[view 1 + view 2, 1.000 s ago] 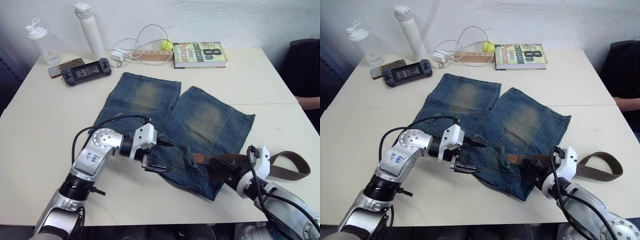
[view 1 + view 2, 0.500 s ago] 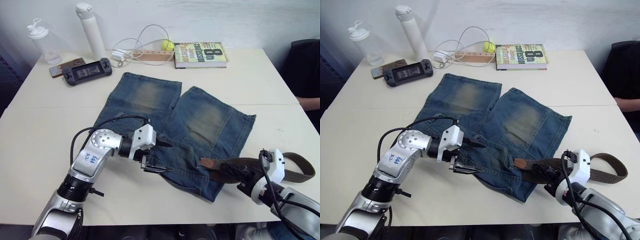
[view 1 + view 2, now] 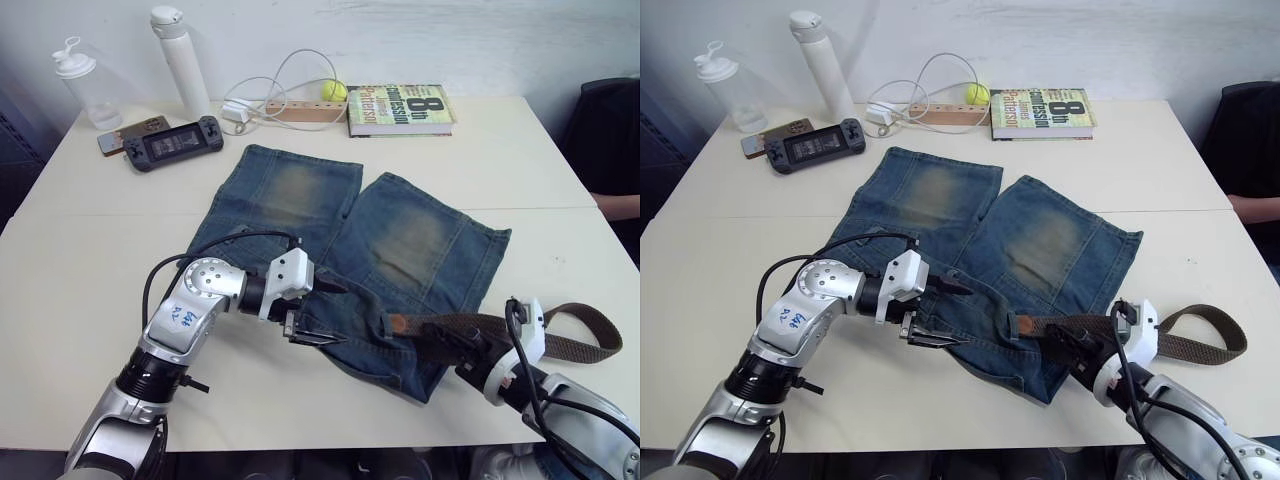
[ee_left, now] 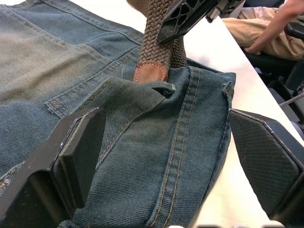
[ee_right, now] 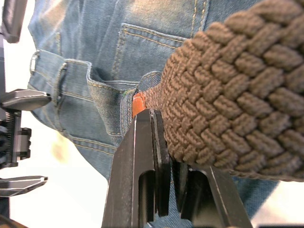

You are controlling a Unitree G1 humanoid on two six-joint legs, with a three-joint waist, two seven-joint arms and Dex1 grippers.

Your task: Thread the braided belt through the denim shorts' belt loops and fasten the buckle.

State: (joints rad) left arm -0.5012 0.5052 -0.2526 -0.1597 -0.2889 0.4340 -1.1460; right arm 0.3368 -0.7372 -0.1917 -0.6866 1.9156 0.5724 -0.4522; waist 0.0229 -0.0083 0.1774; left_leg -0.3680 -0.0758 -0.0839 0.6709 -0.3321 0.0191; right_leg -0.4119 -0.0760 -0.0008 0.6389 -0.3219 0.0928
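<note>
**Brown braid meets blue denim at the waistband**

Clear plastic first: at the far left of the table (image 3: 80, 260) we see a lidded jug (image 3: 85, 85), and whether anything is in it we cannot make out. Beside it stands a tall white bottle (image 3: 180, 60), capped, its contents hidden. In front of these lie a phone (image 3: 125, 135) and a dark handheld console (image 3: 175, 140).

Moving right, the left gripper (image 3: 312, 312) rests at the waistband of the denim shorts (image 3: 330, 230), its two fingers (image 4: 76, 147) spread well apart over a raised fold of cloth, touching the denim but clamping nothing. The shorts lie flat mid-table, legs pointing away from us. One of the belt loops (image 5: 61, 78) stands on the waistband in the right wrist view.

Behind the shorts sit a white cable (image 3: 290, 85), a wooden power strip (image 3: 295, 110), a yellow ball (image 3: 333, 91) and a book (image 3: 400, 108).

Further right, the braided belt (image 3: 1200, 345) runs across the shorts' near corner, its tan tip tucked against a denim fold. The right gripper (image 3: 1068, 348) is clamped on the strap just behind that tip. The belt's tail loops back at the table's right side; we cannot pick out the buckle. A person's arm is cut off at the right edge.
</note>
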